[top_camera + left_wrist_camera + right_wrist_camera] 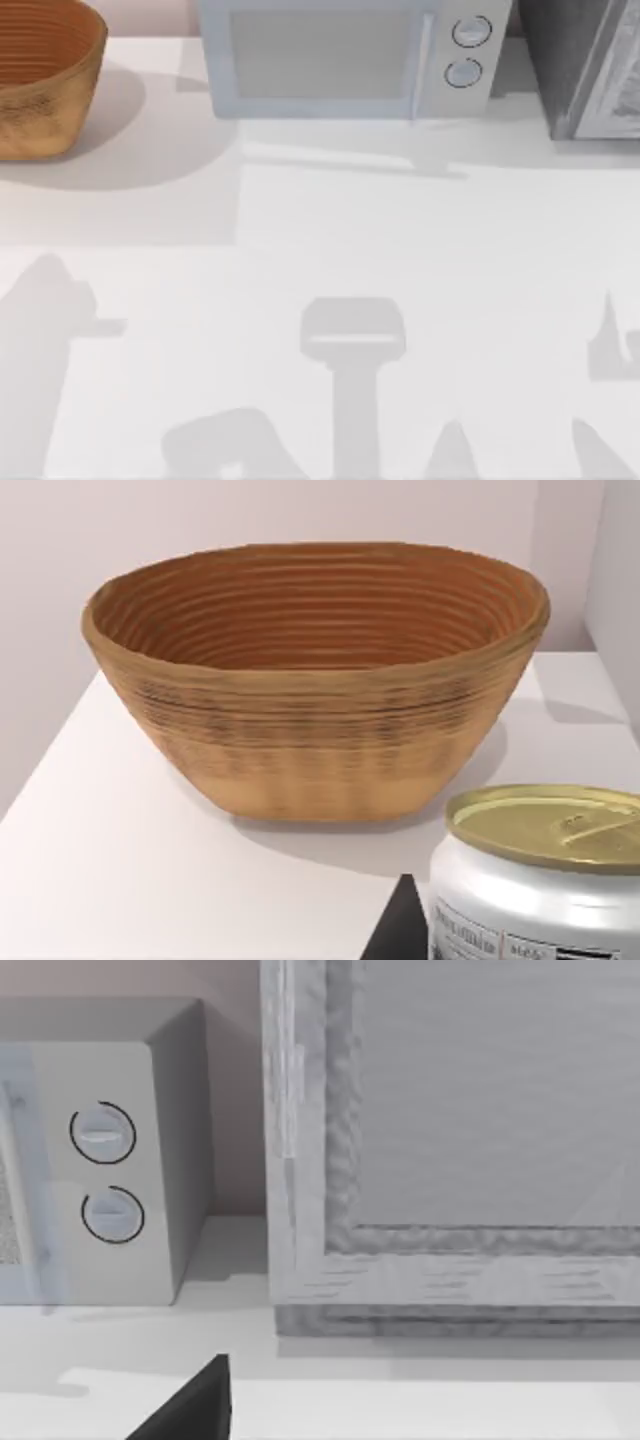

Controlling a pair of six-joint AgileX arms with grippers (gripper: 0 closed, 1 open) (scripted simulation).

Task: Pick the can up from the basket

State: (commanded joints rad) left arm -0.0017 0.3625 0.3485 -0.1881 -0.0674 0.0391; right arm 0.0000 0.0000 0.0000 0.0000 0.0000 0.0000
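Observation:
The basket [40, 80] stands at the table's far left back corner, and its ribbed inside [320, 610] holds nothing that I can see. The can [545, 880], white with a gold-tan top, hangs close to the left wrist camera, outside the basket and nearer than its wall. My left gripper [530, 950] is shut on the can, and one dark finger [398, 935] shows beside it. A dark finger of my right gripper [195, 1410] shows at the table's right, facing the appliances.
A pale microwave [350, 55] with two round knobs stands at the back middle. A grey textured cabinet [590, 65] stands at the back right. Arm shadows fall across the white tabletop [320, 260] in front.

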